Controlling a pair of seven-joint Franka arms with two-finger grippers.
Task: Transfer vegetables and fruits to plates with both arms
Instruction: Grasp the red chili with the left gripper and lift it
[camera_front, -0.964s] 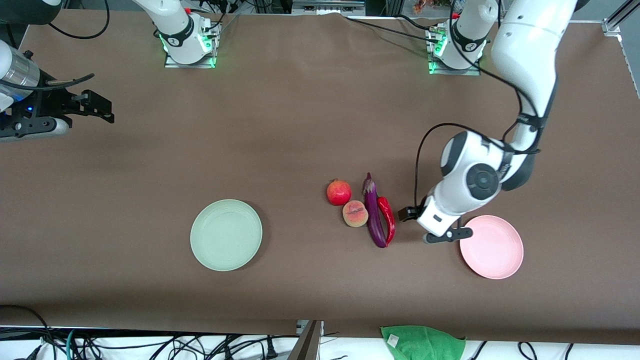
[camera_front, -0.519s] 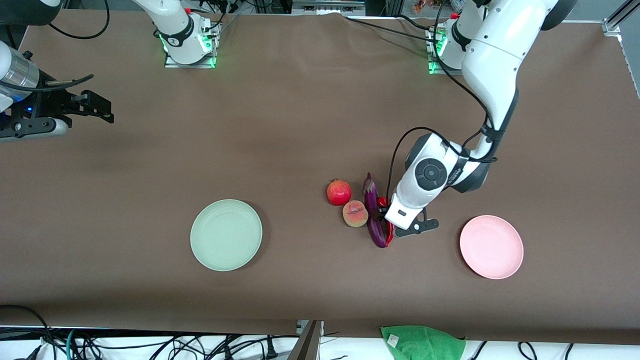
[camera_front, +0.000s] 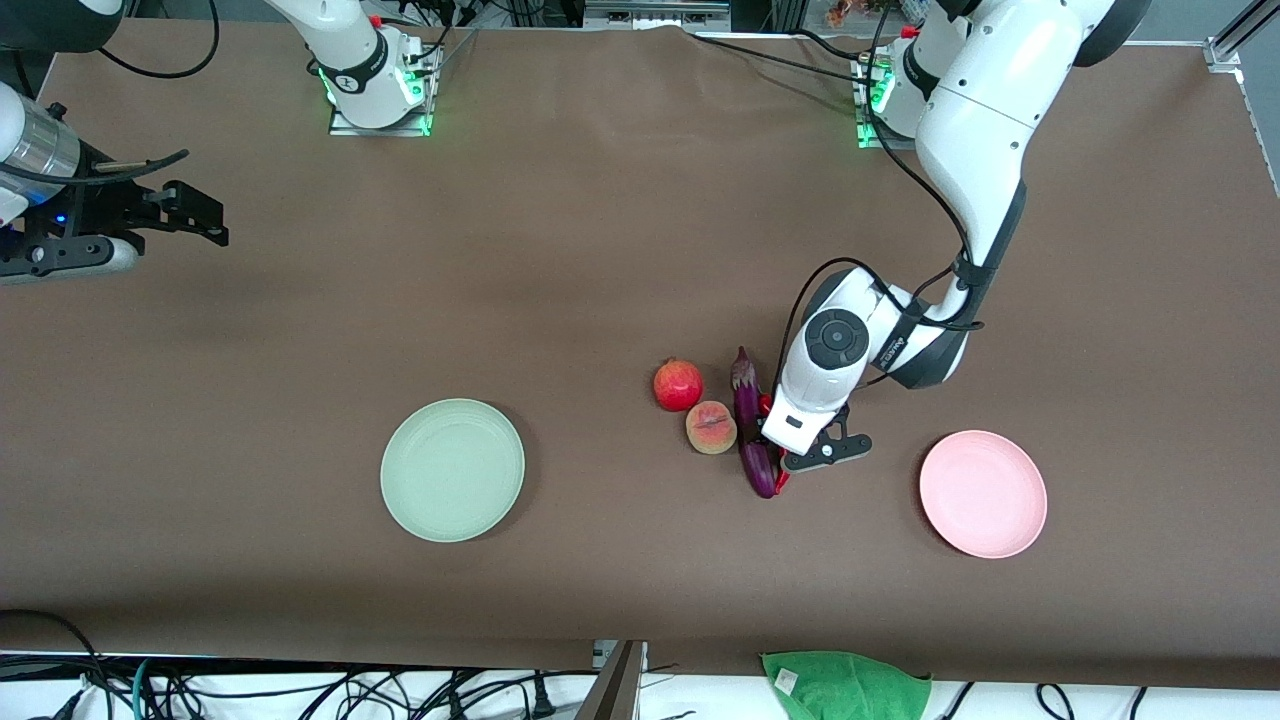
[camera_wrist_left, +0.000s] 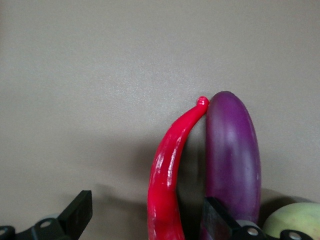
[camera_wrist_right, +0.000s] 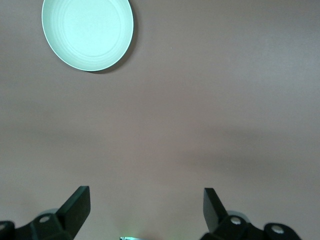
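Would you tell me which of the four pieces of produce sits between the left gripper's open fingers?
The chili: the left gripper straddles it, while the eggplant lies just outside one finger.

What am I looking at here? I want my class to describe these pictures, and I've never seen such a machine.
Two robot arms stand at a brown table. One picture looks down from above; the other two come from cameras on the arms' wrists. The left tool is open, low around the chili, which lies against the eggplant. Beside them lie a peach and a pomegranate. The green plate and pink plate hold nothing. The right tool waits, open, holding nothing.
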